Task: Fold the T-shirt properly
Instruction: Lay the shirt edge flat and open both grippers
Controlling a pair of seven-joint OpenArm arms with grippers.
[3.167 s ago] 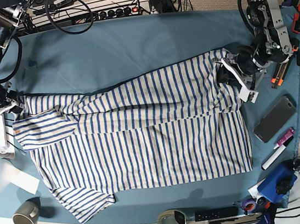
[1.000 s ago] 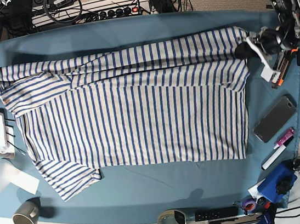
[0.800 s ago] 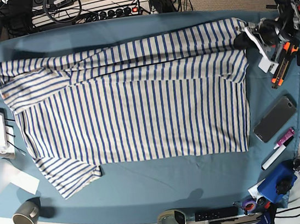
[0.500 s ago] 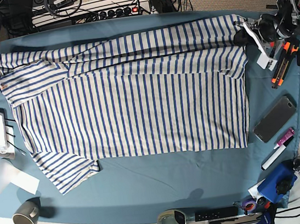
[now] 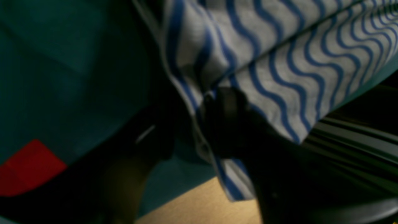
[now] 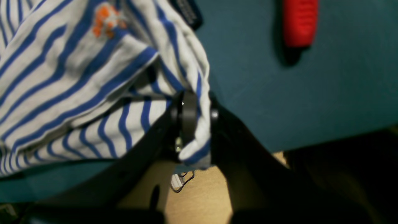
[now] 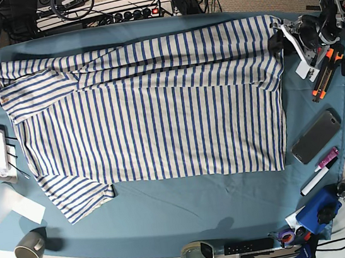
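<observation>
Flat on the tablecloth (image 7: 171,212), T-shirt (image 7: 150,106), right claw (image 6: 196,115) pinching its corner, left claw (image 5: 189,124) spread.

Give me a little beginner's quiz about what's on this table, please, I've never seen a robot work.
1. True or false: the T-shirt is already folded into a small square.
2. Pick one: which thing lies on the tablecloth beside the T-shirt? A) a phone B) a banana C) a book
3. In a few words: what are the right arm's jaws pinching, as seen in the right wrist view?

Key:
1. False. It lies spread out across the tablecloth.
2. A.
3. A bunched edge of the T-shirt.
</observation>
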